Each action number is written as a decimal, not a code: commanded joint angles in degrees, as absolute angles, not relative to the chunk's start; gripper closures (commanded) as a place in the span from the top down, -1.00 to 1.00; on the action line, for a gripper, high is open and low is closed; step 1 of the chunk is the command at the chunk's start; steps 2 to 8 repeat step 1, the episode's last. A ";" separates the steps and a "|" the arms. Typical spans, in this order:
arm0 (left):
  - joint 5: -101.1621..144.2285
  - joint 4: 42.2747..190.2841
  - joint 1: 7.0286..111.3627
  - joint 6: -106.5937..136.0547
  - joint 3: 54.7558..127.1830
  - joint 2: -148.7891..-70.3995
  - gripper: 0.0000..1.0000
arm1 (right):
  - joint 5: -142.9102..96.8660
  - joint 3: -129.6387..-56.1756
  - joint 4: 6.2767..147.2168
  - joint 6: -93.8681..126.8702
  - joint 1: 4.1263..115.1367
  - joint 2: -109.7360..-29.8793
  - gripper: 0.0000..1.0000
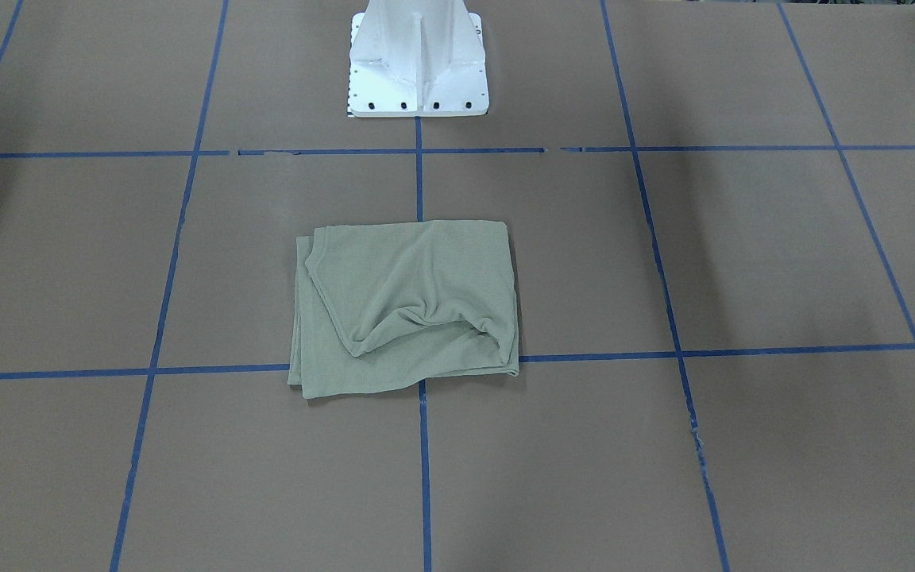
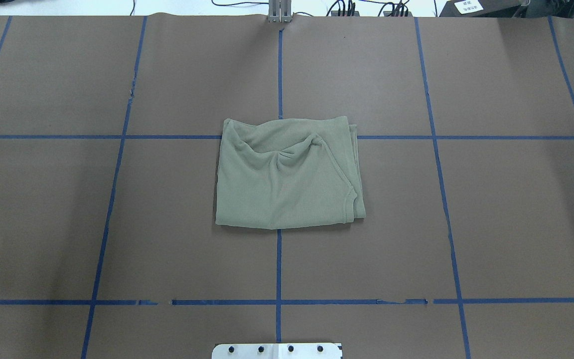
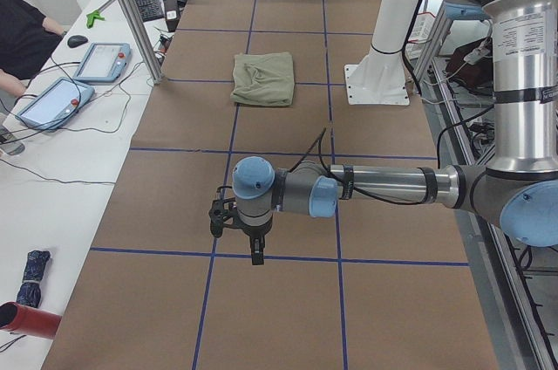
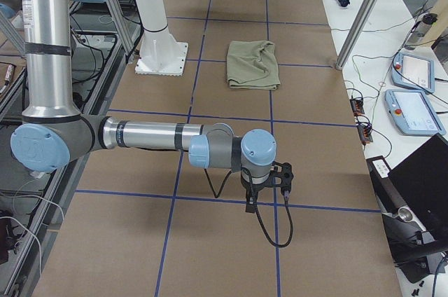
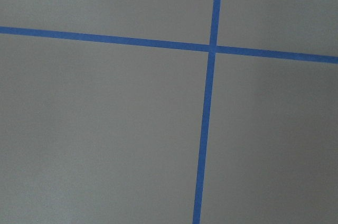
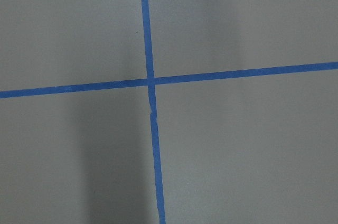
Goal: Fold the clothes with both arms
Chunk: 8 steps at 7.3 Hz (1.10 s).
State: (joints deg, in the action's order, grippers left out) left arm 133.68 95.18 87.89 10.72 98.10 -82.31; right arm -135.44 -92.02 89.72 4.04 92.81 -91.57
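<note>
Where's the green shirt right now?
In the overhead view the pale sage-green knit shirt lies folded mid-view, across the centre blue tape line, straight ahead of the white pedestal base.

The folded knit long-sleeved shirt (image 1: pixel 406 306) is a plain pale sage green, with no print showing. The table's paper cover (image 1: pixel 743 246) is a flat matte brown, ruled into large squares by bright blue tape lines (image 1: pixel 418 183). The metal pedestal base (image 1: pixel 418 59) is glossy white with small dark bolt heads. The tubular left arm (image 3: pixel 384 185) and right arm (image 4: pixel 147 134) are silver-grey with light blue joint caps. The left gripper (image 3: pixel 255 248) and right gripper (image 4: pixel 250 202) are black. On the white side bench (image 3: pixel 52 204) a cylindrical tube (image 3: pixel 26 319) is red.
</note>
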 commanded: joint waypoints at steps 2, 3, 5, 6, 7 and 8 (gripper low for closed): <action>133.68 95.19 87.89 10.72 98.09 -82.35 1.00 | -135.44 -92.11 89.65 4.04 92.81 -91.49 1.00; 133.68 95.19 87.89 10.72 98.09 -82.35 1.00 | -135.44 -92.11 89.65 4.04 92.81 -91.49 1.00; 133.68 95.19 87.89 10.72 98.09 -82.35 1.00 | -135.44 -92.11 89.65 4.04 92.81 -91.49 1.00; 133.68 95.19 87.89 10.72 98.09 -82.35 1.00 | -135.44 -92.11 89.65 4.04 92.81 -91.49 1.00; 133.68 95.19 87.89 10.72 98.09 -82.35 1.00 | -135.44 -92.11 89.65 4.04 92.81 -91.49 1.00; 133.68 95.19 87.89 10.72 98.09 -82.35 1.00 | -135.44 -92.11 89.65 4.04 92.81 -91.49 1.00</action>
